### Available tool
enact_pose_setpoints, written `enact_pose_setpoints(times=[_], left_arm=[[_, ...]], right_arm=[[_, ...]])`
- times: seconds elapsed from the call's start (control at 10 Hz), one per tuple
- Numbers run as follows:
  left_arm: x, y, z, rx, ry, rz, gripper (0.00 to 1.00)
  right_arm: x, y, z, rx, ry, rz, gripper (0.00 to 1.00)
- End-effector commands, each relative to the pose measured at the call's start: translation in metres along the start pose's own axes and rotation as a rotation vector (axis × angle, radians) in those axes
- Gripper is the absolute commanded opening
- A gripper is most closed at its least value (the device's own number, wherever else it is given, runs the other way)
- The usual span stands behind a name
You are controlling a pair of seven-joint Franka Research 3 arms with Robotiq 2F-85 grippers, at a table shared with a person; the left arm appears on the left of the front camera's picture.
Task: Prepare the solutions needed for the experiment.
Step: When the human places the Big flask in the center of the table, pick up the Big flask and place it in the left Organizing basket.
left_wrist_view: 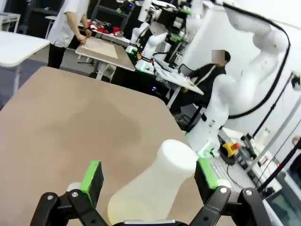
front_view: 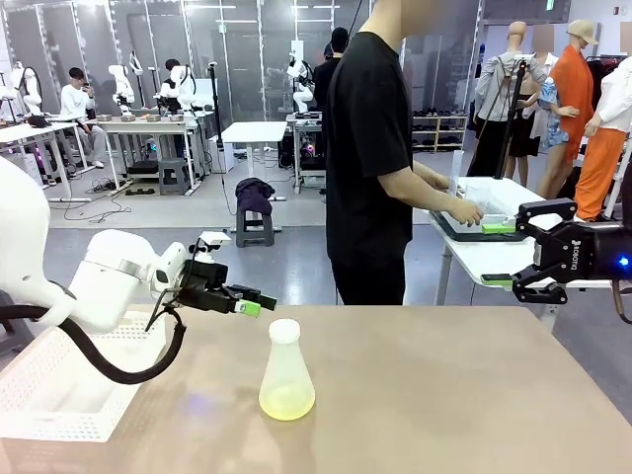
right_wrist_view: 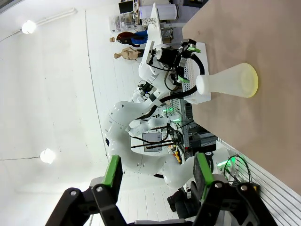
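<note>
A white frosted conical flask [front_view: 285, 367] stands upright in the middle of the brown table [front_view: 444, 395]. A shallow layer of pale yellow solution [front_view: 286, 401] lies in its base. My left gripper [front_view: 255, 301] hovers open just up and left of the flask's neck, not touching it. In the left wrist view the flask [left_wrist_view: 155, 188] shows beyond the gap between the green pads [left_wrist_view: 92, 175]. My right gripper [front_view: 520, 252] hangs open and empty off the table's far right. Its wrist view shows the flask [right_wrist_view: 229, 83] and solution [right_wrist_view: 254, 80] far off, beyond the open right gripper [right_wrist_view: 157, 172].
A white perforated tray [front_view: 54, 395] sits at the table's left edge under my left arm. A person in a black shirt [front_view: 370, 148] stands at the far side, hands in a tray [front_view: 472, 232] on a side table to the right.
</note>
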State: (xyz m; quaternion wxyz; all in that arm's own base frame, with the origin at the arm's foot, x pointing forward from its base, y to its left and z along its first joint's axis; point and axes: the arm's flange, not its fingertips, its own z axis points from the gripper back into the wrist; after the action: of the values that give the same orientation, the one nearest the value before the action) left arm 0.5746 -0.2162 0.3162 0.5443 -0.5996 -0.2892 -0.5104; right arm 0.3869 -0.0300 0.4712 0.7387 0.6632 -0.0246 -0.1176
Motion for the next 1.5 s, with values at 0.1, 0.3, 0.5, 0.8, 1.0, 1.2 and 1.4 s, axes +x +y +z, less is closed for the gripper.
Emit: enact_pose_setpoints(times=[0.1,0.3,0.5,0.8,1.0,1.2,1.4], left_arm=[[0.0,0.0,0.0,0.0,0.0,0.0,1.0],[0.0,0.0,0.0,0.0,0.0,0.0,1.0],[-0.008,0.015,-0.001,-0.034,0.005,-0.084,1.0],[-0.023,0.028,-0.002,-0.099,0.029,-0.301,1.0],[-0.029,0.027,-0.005,-0.169,0.066,-0.394,1.0],[-0.035,0.028,-0.012,-0.253,0.089,-0.417,1.0],[-0.036,0.022,-0.012,-0.183,0.095,-0.396,1.0]], right_arm=[[-0.001,0.0,0.001,0.001,0.005,-0.001,0.77],[-0.001,0.0,0.001,0.001,0.005,-0.001,0.77],[-0.001,0.0,0.001,0.001,0.005,-0.001,0.77],[-0.001,0.0,0.001,0.001,0.005,-0.001,0.77],[-0.001,0.0,0.001,0.001,0.005,-0.001,0.77],[-0.001,0.0,0.001,0.001,0.005,-0.001,0.77],[-0.001,0.0,0.001,0.001,0.005,-0.001,0.77]])
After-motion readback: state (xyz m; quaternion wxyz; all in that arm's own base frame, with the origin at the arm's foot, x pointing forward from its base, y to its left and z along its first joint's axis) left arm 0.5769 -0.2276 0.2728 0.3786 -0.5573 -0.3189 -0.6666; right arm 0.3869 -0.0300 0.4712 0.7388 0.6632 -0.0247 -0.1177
